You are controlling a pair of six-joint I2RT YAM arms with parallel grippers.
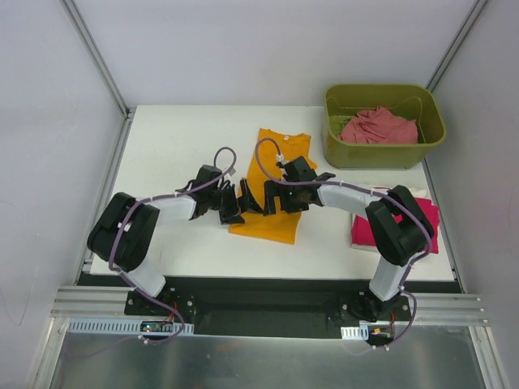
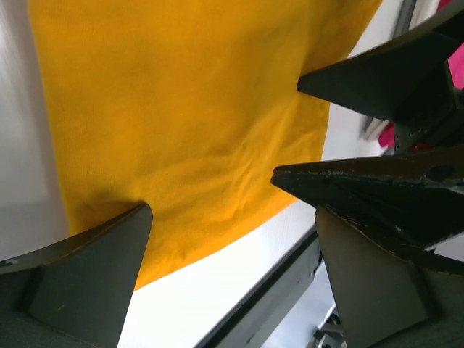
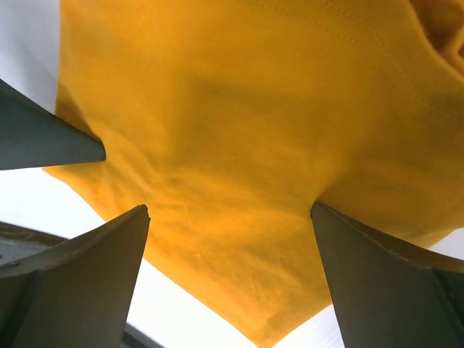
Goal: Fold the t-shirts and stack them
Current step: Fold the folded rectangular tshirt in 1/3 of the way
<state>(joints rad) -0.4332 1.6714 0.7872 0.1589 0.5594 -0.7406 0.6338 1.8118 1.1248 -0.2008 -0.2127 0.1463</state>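
Observation:
The orange-yellow t-shirt [image 1: 280, 150] lies folded into a long strip in the middle of the table. It fills the left wrist view [image 2: 181, 109] and the right wrist view [image 3: 239, 109]. My left gripper [image 1: 242, 199] is open, low over the shirt's near left edge [image 2: 232, 239]. My right gripper [image 1: 269, 197] is open over the near part of the shirt [image 3: 228, 246], facing the left gripper closely. The magenta t-shirt [image 1: 423, 220] lies folded at the table's right edge, partly behind the right arm. The salmon-pink t-shirt [image 1: 378, 127] lies crumpled in the bin.
The olive-green bin [image 1: 385, 152] stands at the back right corner. The table's front edge with its metal rail [image 1: 268, 304] runs just below the arms' bases. Grey walls close in the left and right sides.

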